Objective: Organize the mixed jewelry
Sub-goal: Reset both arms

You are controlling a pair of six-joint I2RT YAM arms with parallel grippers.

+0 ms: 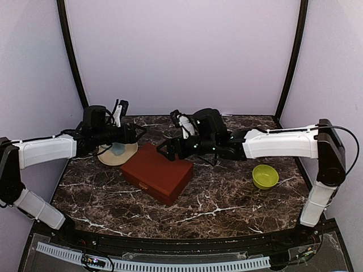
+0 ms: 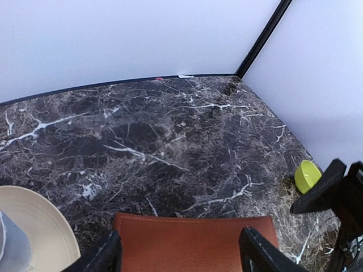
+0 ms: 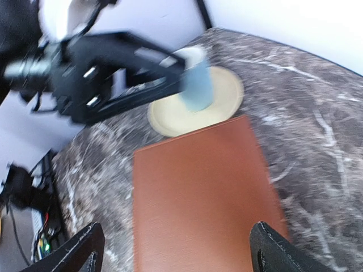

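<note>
At the far left, the left hand (image 2: 182,251) hovers by a cream plate (image 1: 108,157) with a pale blue mug (image 1: 117,149) on it. Its fingers are spread wide with nothing between them. Just right of the plate lies a reddish-brown box (image 1: 157,173), lid shut, set at an angle on the counter (image 1: 227,198). The right hand (image 3: 180,248) hangs over the box's far edge, also spread wide and empty. Well to the right sits a small lime-green bowl (image 1: 265,176).

No jewelry shows in any view. It is most likely inside the closed box, though that cannot be confirmed. The sorting itself seems to be finished, and the step in hand looks like drawing the hands back from the shut box. The next move would be for both arms to draw back to the sides, leaving the box shut.

The counter is dark brown marble with white veins. Plain pale lilac walls (image 1: 181,56) enclose it, with black posts (image 1: 71,56) at the corners.
</note>
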